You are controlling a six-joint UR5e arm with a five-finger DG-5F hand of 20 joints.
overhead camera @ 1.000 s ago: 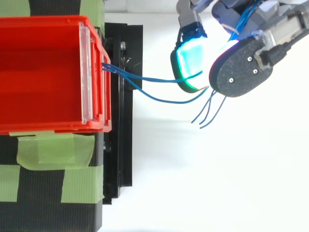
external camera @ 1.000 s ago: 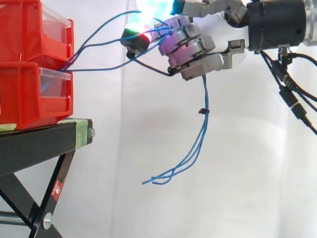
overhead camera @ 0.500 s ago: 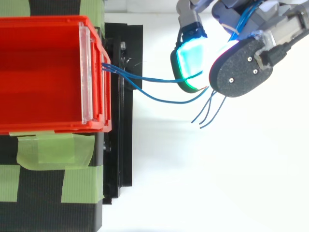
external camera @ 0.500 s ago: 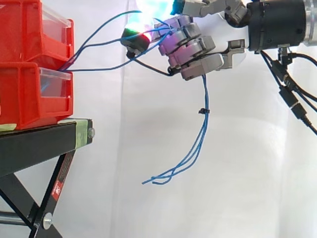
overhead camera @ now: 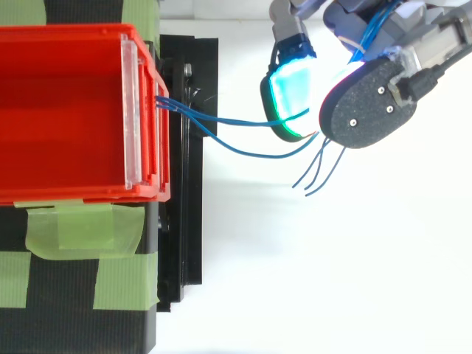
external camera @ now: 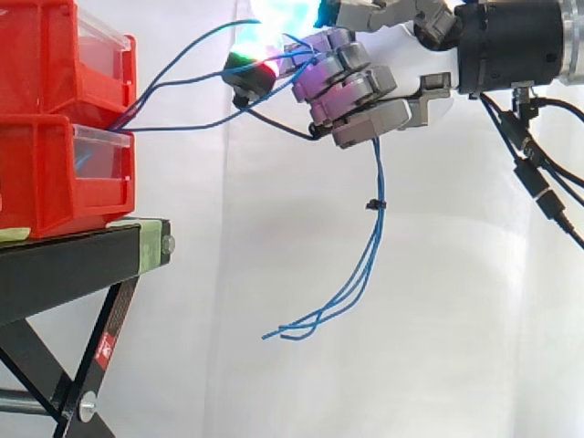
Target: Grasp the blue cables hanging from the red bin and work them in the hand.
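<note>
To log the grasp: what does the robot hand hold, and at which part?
The thin blue cables, along their middle stretch, free ends dangling below the robot hand.

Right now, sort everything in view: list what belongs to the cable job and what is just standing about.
Belongs to the job:
blue cables, running through the curled fingers
hand
red bin the cables come from

Just standing about:
black stand
green tape
white curtain
</note>
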